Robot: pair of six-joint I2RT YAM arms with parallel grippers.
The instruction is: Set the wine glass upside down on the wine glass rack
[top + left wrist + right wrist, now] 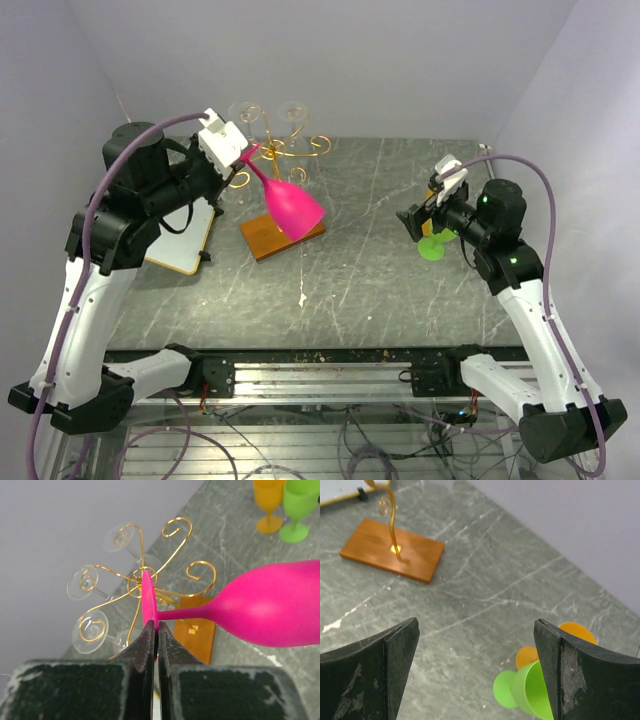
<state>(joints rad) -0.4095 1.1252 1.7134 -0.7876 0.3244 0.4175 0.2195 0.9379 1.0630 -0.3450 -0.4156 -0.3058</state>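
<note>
At the upper left of the top view, the left gripper (238,168) has its jaws pinched almost together on the thin foot of the pink glass (292,207). The glass slants down to the right of the jaws, its bowl over the wooden base of the rack (290,148). Its foot is close by the gold scrolls, but contact cannot be told. At right centre, the right gripper (414,222) is spread wide, holding nothing, near a green glass (527,690).
</note>
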